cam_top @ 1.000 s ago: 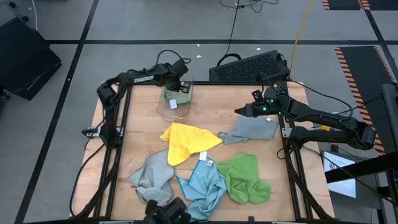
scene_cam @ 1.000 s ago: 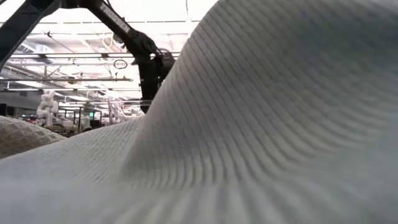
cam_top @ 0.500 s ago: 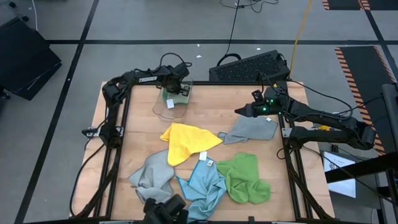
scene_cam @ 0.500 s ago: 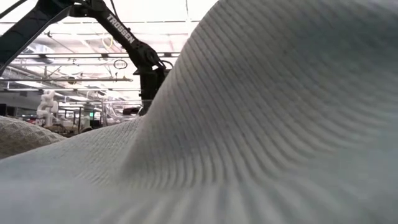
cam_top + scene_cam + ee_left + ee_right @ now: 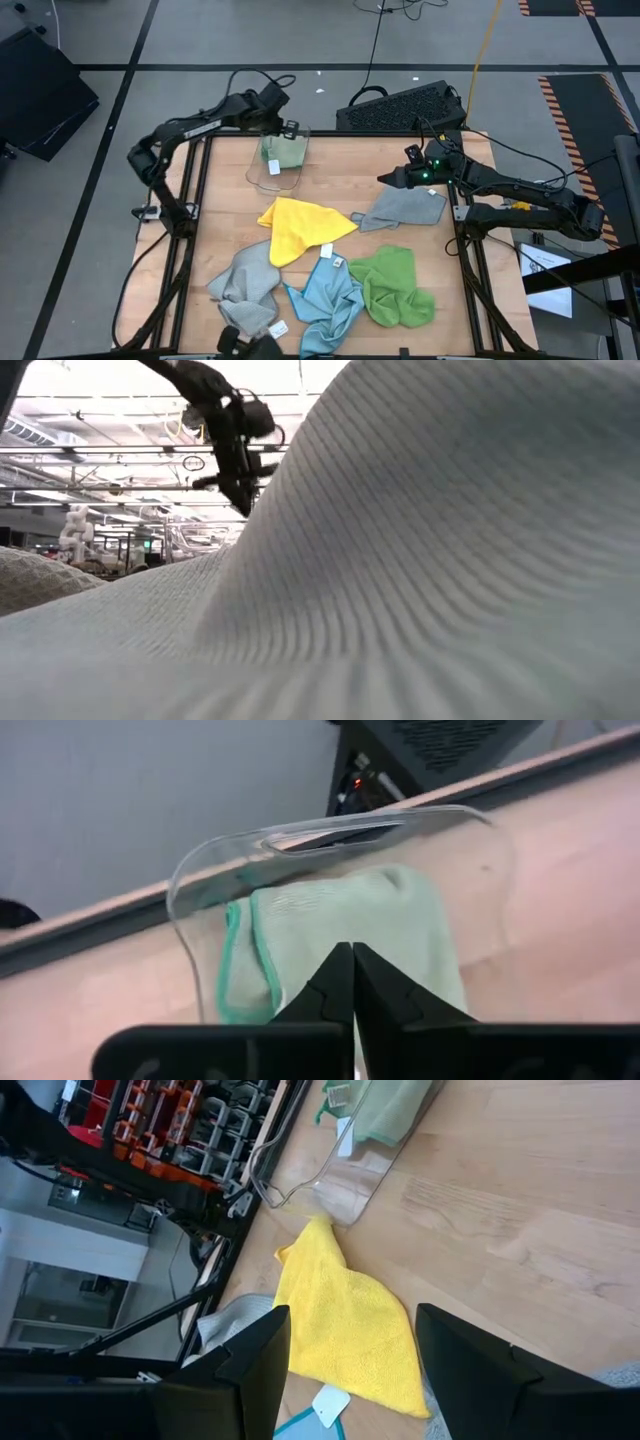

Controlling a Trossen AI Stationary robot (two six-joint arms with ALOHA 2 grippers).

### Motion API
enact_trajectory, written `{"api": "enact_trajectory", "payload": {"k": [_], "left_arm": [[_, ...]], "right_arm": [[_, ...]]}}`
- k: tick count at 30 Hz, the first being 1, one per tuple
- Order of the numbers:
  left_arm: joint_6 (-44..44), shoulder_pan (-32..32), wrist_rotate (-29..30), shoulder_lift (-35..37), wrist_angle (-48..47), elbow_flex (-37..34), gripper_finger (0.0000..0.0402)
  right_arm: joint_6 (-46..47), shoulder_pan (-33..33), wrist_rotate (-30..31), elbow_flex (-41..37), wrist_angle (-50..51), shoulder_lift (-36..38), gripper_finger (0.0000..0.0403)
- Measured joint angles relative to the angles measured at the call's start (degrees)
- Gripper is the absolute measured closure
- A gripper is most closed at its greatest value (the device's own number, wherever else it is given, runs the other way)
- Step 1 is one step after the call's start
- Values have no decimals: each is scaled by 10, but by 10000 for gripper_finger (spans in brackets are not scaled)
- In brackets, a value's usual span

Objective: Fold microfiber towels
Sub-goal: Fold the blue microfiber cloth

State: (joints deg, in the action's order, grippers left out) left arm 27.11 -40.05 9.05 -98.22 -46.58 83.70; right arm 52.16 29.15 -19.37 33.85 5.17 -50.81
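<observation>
A pale green towel [image 5: 284, 152] lies folded in the clear plastic bin [image 5: 262, 175] at the table's far left; it also shows in the left wrist view [image 5: 380, 920]. My left gripper [image 5: 287, 130] is shut and hangs above the bin's far end, touching nothing [image 5: 352, 950]. My right gripper [image 5: 385, 180] is open and empty, just off the far left edge of a grey towel [image 5: 408, 207]. The yellow towel [image 5: 300, 228], the second grey towel [image 5: 245, 285], the light blue towel [image 5: 325, 295] and the bright green towel [image 5: 395, 285] lie crumpled on the table.
A black box with a grille lies just beyond the table's far edge. A grey towel [image 5: 420, 560] fills most of the low view. Bare wood [image 5: 345, 170] shows between the bin and the right gripper.
My left gripper has risen out of the bin and gone a little toward the table's far edge. The pale green towel has stayed folded in the bin.
</observation>
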Motion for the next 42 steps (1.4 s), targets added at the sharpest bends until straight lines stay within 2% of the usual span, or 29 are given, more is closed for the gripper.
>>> {"api": "enact_trajectory", "payload": {"k": [7, 13, 17, 23, 28, 34, 36, 41, 42], "left_arm": [[-15, 63, 0, 85, -40, 0, 398], [-19, 142, 0, 144, -42, 0, 387], [-18, 200, 0, 167, -43, 0, 383], [-26, 284, 1, 174, -70, 1, 397], [21, 332, 33, 193, -71, -53, 393], [54, 358, 32, 261, -36, -126, 386], [67, 364, 11, 287, -25, -144, 393], [67, 412, -139, 311, -29, -162, 393], [63, 428, -152, 311, -41, -162, 388]], "right_arm": [[-8, 0, -1, 0, 1, 0, 195], [-23, 0, -1, 0, 5, 0, 195], [-39, 0, -1, 0, 7, 0, 195], [-50, 0, -2, 0, 7, 0, 195], [-45, -23, 0, 0, 3, 0, 195], [-35, -68, 30, 0, 7, 0, 195], [-33, -81, 31, 0, 8, 0, 195], [-35, -110, 35, 0, 12, 0, 195], [-35, -114, 40, 0, 15, 0, 195]]}}
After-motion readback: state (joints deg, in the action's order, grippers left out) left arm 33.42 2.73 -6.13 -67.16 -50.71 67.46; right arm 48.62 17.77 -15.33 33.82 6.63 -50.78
